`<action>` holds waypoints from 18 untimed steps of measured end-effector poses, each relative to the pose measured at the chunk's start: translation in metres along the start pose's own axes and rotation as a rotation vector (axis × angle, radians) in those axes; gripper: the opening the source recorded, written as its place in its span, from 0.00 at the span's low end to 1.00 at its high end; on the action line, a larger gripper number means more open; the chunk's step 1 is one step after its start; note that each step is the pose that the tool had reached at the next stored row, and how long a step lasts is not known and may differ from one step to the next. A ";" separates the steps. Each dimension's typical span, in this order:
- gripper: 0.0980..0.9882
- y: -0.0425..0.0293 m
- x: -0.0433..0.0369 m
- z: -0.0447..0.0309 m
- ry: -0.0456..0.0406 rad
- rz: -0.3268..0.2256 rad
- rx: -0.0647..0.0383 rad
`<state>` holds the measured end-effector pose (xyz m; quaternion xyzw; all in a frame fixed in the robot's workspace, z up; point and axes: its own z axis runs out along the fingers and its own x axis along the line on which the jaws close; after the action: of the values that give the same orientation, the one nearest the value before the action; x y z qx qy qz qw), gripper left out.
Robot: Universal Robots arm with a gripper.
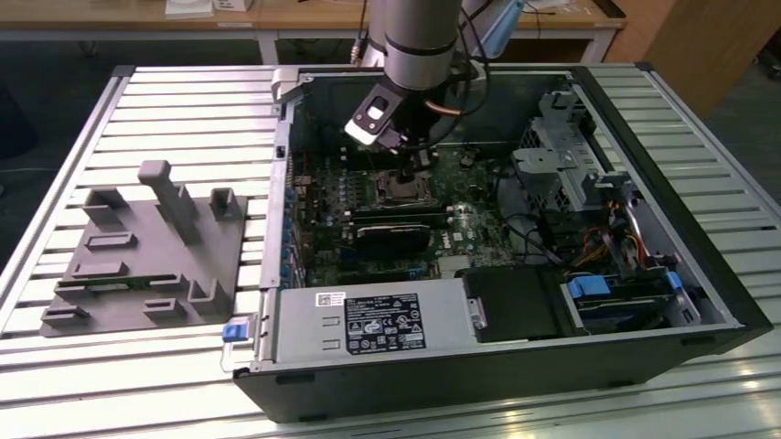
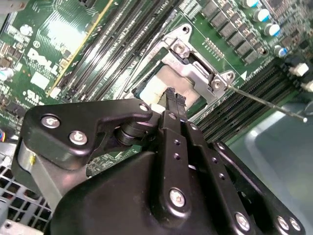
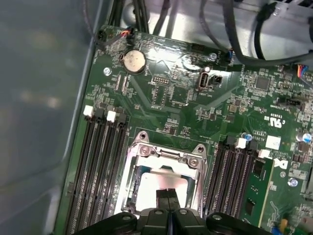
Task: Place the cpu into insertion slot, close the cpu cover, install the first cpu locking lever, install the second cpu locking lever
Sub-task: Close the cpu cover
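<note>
My gripper reaches down into the open computer case, right over the insertion slot on the green board. In both wrist views its two black fingertips are pressed together, shut, with nothing between them. They sit just above or on the cpu, whose dull silver top lies in the slot. The cpu cover, a silvery frame, lies flat around the cpu. A thin wire locking lever sticks out sideways from the cover's corner.
Black memory slots flank the socket on both sides. A coin battery and cables lie beyond it. In the exterior view there are a black module, the power supply, drive bays, and a grey fixture block outside the case.
</note>
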<state>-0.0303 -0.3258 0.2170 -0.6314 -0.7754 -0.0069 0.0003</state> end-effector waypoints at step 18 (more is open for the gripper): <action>0.01 -0.0003 0.0001 0.0000 -0.0715 -0.176 0.017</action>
<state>-0.0306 -0.3258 0.2169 -0.5604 -0.8276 0.0223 -0.0226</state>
